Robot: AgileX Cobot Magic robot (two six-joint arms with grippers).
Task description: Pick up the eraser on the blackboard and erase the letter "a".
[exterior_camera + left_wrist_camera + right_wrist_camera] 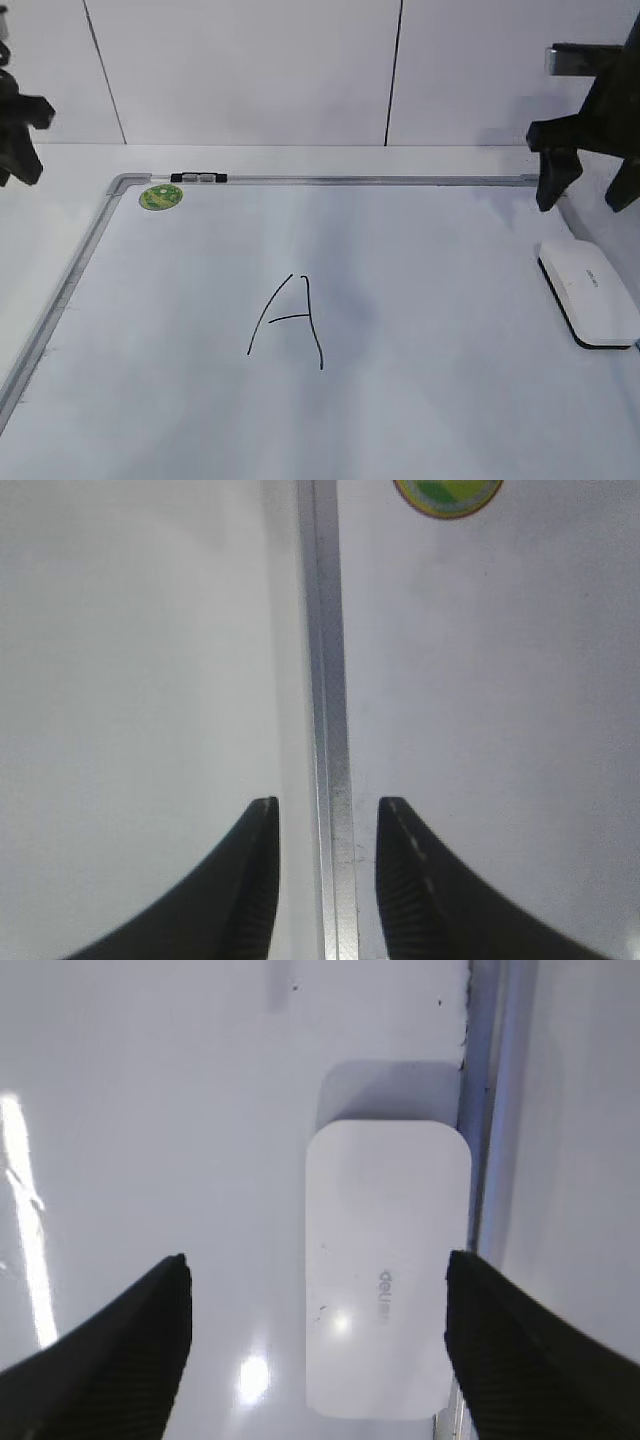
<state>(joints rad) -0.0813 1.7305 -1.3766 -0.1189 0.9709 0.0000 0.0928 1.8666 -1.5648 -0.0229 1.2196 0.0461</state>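
The white eraser [590, 290] lies at the right edge of the blackboard [450, 400], a white board with a silver frame. From the right wrist view, the eraser [388, 1260] sits against the frame with its grey lettering up. My right gripper [315, 1270] hangs above it, open wide and apart from it; in the exterior view the right gripper [590, 185] is just beyond the eraser's far end. My left gripper [328, 805] is open and empty, over the board's left frame rail [325, 680]. The letter "a" is in view, a tall capital "A" [290, 320] mid-board.
A round green sticker [161, 197] marks the board's far left corner, with a small black and grey clip [198, 178] on the top rail. A white tabletop [40, 230] surrounds the board and a white panelled wall [300, 70] stands behind.
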